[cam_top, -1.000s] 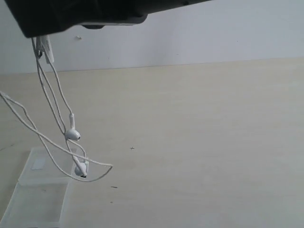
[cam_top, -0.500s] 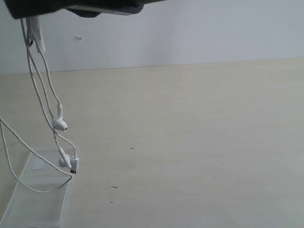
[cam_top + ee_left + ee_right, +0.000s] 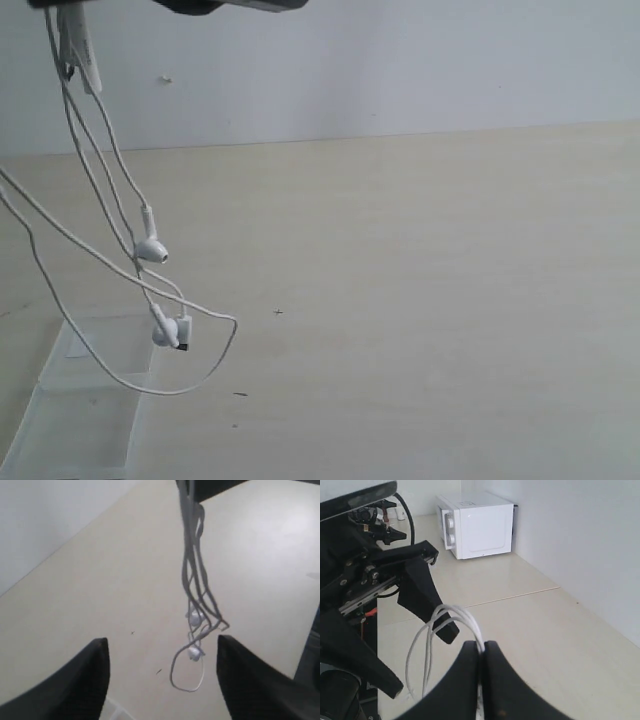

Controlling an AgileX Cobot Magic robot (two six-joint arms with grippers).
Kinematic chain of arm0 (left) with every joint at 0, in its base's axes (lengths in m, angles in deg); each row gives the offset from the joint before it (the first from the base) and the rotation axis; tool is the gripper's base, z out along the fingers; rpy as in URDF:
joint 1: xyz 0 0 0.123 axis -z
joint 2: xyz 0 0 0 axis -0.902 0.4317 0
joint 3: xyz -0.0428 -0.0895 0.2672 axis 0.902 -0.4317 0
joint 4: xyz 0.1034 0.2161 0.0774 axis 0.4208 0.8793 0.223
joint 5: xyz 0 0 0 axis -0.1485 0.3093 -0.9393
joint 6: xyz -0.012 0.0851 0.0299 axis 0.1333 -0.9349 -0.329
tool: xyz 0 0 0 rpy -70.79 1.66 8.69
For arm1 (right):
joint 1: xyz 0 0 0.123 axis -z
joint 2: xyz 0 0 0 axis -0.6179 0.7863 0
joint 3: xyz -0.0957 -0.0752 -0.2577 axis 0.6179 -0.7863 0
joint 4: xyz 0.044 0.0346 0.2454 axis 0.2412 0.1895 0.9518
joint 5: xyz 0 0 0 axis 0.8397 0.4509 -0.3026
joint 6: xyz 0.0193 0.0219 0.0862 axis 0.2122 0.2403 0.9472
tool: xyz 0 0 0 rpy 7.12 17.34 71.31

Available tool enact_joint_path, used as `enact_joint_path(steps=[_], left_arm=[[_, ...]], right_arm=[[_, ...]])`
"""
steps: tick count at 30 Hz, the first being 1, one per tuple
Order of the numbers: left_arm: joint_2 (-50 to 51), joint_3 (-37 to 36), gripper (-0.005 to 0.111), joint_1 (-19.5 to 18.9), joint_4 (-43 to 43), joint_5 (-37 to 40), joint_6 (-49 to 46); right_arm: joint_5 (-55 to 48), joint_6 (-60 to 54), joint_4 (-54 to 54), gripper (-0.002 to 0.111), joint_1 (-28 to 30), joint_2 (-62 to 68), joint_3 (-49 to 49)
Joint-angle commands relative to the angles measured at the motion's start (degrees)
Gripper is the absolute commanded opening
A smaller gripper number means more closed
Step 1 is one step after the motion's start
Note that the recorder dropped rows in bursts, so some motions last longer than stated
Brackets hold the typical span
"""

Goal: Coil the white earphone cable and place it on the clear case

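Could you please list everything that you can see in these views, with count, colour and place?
white earphone cable: one, white, two earbuds, dangling in loops over the table near the clear case.
clear case: one, transparent, flat on the table, lower left of the exterior view.
microwave: one, white, against the wall in the right wrist view.
table: one, pale beige.
wall: one, white, behind the table.
right pincer: one, black, shut on the cable's top.
left pincer: one, black, open, empty.
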Motion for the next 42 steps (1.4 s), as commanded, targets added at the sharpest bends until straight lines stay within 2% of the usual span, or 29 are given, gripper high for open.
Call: enact_joint_path(steps=[1,9,15,19,25,28,34,42], left_arm=[[-0.21,-3.31,0.061,0.24,-4.74,-3.2,-1.03],[-0.21,-6.21,0.061,0.24,-7.49,-7.04,-3.26],[-0.56,-6.21,0.061,0.24,-10.2,-6.9,-3.68],[-0.56,-6.21,0.061,0.24,-10.73,-7.38,-3.68],[-0.72,-6.21,0.061,0.24,-10.73,-7.79,-4.09],[-2.41,-6.21,0.061,0.24,-10.73,-8.45,-4.09],[-8.42,-6.21,0.061,0.24,-10.73,-10.31,-4.31],[-9.56,-6.21,0.061,0.24,-13.95,-10.97,-4.31]], right_arm=[[0.64,-0.13,0.45,0.0,0.0,-0.54,0.38],[0.64,-0.13,0.45,0.0,0.0,-0.54,0.38],[1.27,-0.16,0.59,0.0,0.0,-0.58,0.38],[3.05,-0.75,6.37,0.0,0.0,-0.58,0.38],[6.5,-3.34,22.01,0.0,0.0,-0.58,0.38],[6.89,-11.04,38.19,0.0,0.0,-0.36,-0.41],[7.36,-10.38,38.66,0.0,0.0,0.12,-2.53],[5.6,-8.95,38.66,0.0,0.0,0.12,-2.53]])
